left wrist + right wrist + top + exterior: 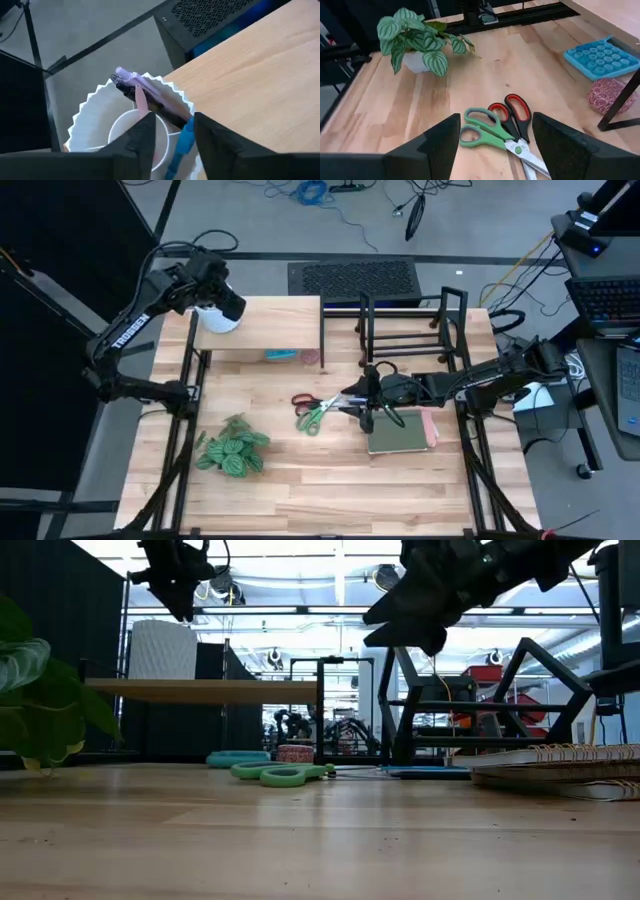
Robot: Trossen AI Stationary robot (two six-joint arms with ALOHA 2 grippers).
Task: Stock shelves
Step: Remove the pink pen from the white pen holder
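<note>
— The shelves: where do they stand?
— Take the pale-wood riser shelf (262, 328) as the mark. The black wire rack (408, 320) stands just beside it at the table's (300, 480) far edge.
— Any containers?
— A white fluted cup (215, 317) sits on the riser's outer end. The left wrist view shows it holding pens (150, 97), one lilac and dark, one blue. Under the riser lie a blue moulded tray (601, 56) and a speckled pink roll (606, 95).
— The grippers?
— The left gripper (172, 135) hangs over the cup, fingers narrowly apart, holding nothing. The right gripper (495, 135) hovers in front of the rack, spread wide above green scissors (318, 417) and red scissors (310, 401).
— Anything else?
— A potted striped plant (232, 450) and a spiral notebook (400, 436) in front.
— Any writing?
— "TROSSEN" on the left arm (130, 332).
</note>
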